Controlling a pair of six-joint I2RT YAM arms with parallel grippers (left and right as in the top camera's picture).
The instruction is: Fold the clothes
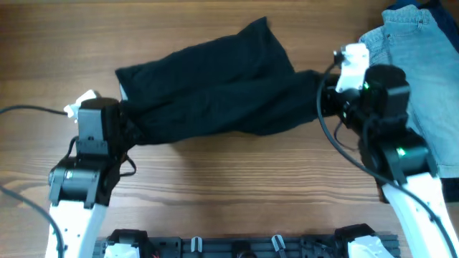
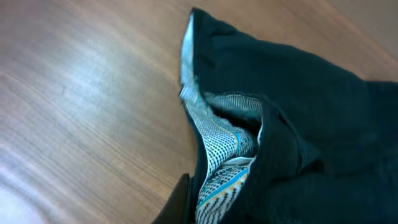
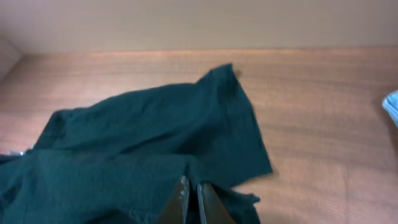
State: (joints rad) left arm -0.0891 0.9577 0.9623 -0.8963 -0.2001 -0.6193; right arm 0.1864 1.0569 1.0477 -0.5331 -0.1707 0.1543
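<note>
Pressed almost together, the jaws of the right gripper (image 3: 189,202) pinch one end of the plain black fabric shorts (image 1: 215,86). The left gripper (image 2: 186,202) appears to pinch the waistband end, where the grey checked lining (image 2: 227,146) shows, though only one finger is visible. The shorts are held up over the middle of the brown wooden table (image 1: 229,186), stretched between the two grippers, long axis running left to right. Light-blue denim jeans (image 1: 416,50) lie far right. Each arm holds its own end, so folding probably means carrying one end across to the other.
</note>
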